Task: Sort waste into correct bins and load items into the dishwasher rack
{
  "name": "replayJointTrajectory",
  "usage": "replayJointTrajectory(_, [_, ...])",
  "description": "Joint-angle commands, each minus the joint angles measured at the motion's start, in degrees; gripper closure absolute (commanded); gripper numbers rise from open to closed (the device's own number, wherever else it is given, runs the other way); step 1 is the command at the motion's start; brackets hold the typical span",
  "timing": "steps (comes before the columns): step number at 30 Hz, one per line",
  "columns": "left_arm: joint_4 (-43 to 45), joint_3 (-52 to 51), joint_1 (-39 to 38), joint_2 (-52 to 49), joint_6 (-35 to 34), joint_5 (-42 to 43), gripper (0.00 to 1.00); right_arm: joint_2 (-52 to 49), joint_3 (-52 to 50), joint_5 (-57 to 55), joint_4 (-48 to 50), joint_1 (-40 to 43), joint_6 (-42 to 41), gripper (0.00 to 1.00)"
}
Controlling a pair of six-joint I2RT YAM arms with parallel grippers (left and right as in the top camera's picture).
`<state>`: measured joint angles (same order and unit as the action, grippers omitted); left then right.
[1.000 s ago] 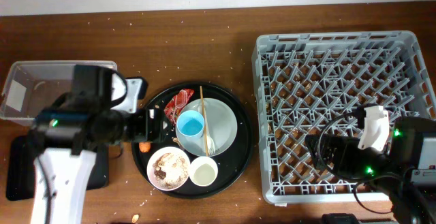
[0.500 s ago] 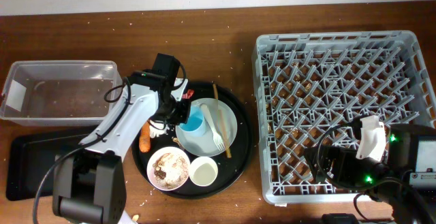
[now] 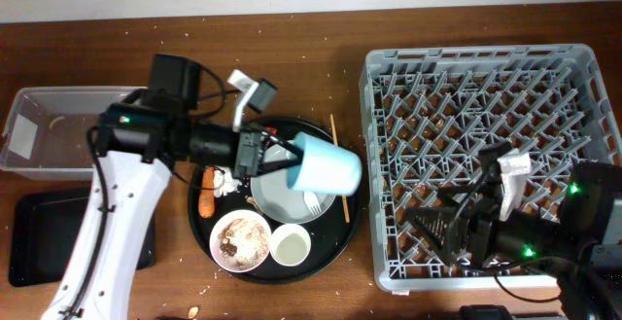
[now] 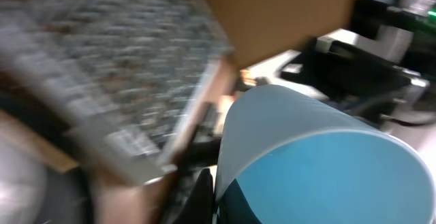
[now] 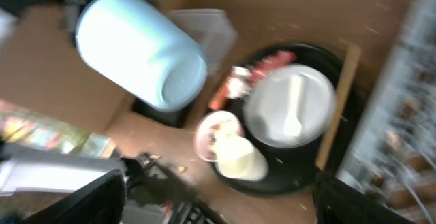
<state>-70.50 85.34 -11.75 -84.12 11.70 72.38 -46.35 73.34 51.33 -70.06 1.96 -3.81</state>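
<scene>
**Left pincer** (image 3: 282, 158): clamped on the mouth end of the blue cup (image 3: 328, 168). The cup lies on its side in the air, base pointing toward the rack (image 3: 486, 116). It hangs above the right part of the plate (image 3: 282, 203). Your left wrist view is blurred and the cup fills its lower right part. Exactly how the fingers sit on the rim cannot be made out.

**Under the cup:** the plate sits in the round black tray (image 3: 335, 247), with the white fork (image 3: 311, 202) lying on it. The chopstick (image 3: 331, 125) runs lengthwise along the plate's right side, its middle hidden by the cup from overhead.

**Rest of the round tray:**
- The bowl (image 3: 241, 239), with brown scraps in it, is at the near left.
- The white cup (image 3: 291, 245) is just beside the bowl on its right.
- The carrot stick (image 3: 206, 203) is at the left edge.
- The tissue (image 3: 227, 178) is just beside the carrot stick.
- The red wrapper (image 5: 276, 59) shows clearly only in your right wrist view, at the plate's far edge near the tissue.

**Further left:** the clear tub (image 3: 58, 125) stands on the table (image 3: 292, 57). The shallow black tray (image 3: 29, 237) is in front of it, partly under your left arm. White specks are scattered over the wood.

**Right pincer** (image 3: 435, 234): fingers spread wide with nothing between them. It hovers over the near-left part of the rack, aimed toward the round tray.
</scene>
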Motion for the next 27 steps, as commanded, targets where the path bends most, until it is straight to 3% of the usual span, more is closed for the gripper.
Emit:
replayJointTrajectory(1, [0.4, 0.9, -5.7, 0.2, 2.1, 11.8, 1.00, 0.3, 0.7, 16.9, 2.5, 0.3, 7.0, 0.13])
replayJointTrajectory(5, [4.2, 0.9, -9.5, 0.2, 2.1, 14.9, 0.99, 0.3, 0.7, 23.5, 6.1, 0.3, 7.0, 0.13])
replayJointTrajectory(11, [10.4, 0.9, -11.2, 0.2, 2.1, 15.1, 0.99, 0.2, 0.7, 23.5, 10.6, 0.3, 5.2, 0.17])
replayJointTrajectory(17, [22.7, 0.9, -14.8, 0.2, -5.2, 9.2, 0.99, -2.3, 0.7, 23.5, 10.5, 0.1, 4.9, 0.29])
replayJointTrajectory(21, [31.5, 0.9, -14.8, 0.2, -10.0, 7.3, 0.99, -4.3, 0.7, 21.7, 13.4, -7.3, 4.9, 0.35])
replayJointTrajectory(24, [31.5, 0.9, -14.8, 0.2, -10.0, 7.1, 0.99, -4.5, 0.7, 16.9, 14.0, -9.1, 4.9, 0.45])
replayJointTrajectory(26, [31.5, 0.9, -14.8, 0.2, -10.0, 7.1, 0.89, -4.5, 0.7, 15.4, 13.9, -9.1, 4.9, 0.49])
replayJointTrajectory(27, [31.5, 0.9, -14.8, 0.2, -10.0, 7.1, 0.52, -4.5, 0.7, 13.9, 14.0, -9.1, 4.8, 0.52])
